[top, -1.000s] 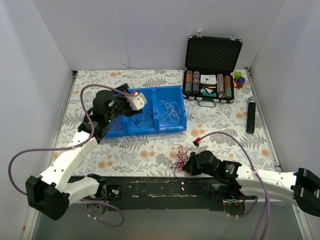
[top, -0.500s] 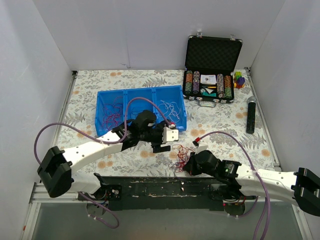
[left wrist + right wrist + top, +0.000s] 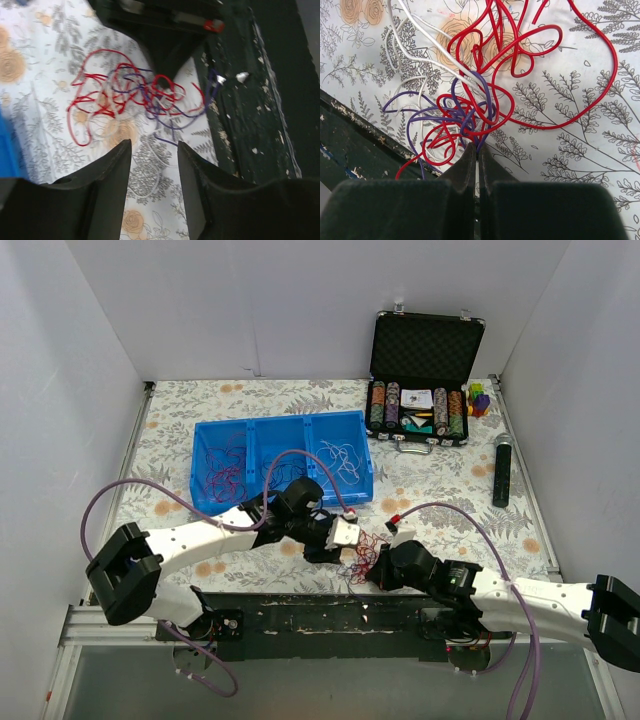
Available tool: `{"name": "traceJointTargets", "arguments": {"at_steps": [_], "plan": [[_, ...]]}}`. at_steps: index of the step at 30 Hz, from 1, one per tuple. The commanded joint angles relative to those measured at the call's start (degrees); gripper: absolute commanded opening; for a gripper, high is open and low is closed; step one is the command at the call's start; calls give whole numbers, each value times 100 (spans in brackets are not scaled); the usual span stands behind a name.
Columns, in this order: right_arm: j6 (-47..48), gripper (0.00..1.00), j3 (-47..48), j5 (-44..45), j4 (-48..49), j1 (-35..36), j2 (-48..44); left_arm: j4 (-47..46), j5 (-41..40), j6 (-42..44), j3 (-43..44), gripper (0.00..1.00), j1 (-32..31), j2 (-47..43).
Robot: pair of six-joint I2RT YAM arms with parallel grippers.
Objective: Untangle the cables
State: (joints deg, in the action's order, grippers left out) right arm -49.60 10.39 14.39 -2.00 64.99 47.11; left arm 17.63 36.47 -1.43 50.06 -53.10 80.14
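While right claw (image 3: 476, 148) tight on the cables (image 3: 472, 112), left claw (image 3: 154, 147) spread beside them.

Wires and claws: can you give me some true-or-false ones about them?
The right claw is shut on the tangled wires. True.
The left claw holds a wire. False: its fingers stand apart, with nothing between them.
The tangled wires lie in the blue tray. False: they lie on the table, near its front edge.
The blue tray has three compartments, with loose wires in each. True.
The chip case is closed. False: its lid stands open.
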Motion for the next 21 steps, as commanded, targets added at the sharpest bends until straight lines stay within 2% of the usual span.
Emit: {"name": "traceJointTargets", "arguments": {"at_steps": [1,6,14,18,21], "plan": [[30,1,-20,160,-380,31,219,224,159,345,-400,40,-262,-341],[12,1,15,143,-336,22,263,-22,-95,187,-603,41,-438,-183],[-14,1,-20,195,-442,22,114,-892,-851,-682,-884,55,-464,45],[-14,1,-37,213,-477,22,79,-1077,-940,-1077,-876,54,-456,203],[-14,1,-46,248,-512,22,35,-1051,-861,-1412,-814,49,-464,292]]}}
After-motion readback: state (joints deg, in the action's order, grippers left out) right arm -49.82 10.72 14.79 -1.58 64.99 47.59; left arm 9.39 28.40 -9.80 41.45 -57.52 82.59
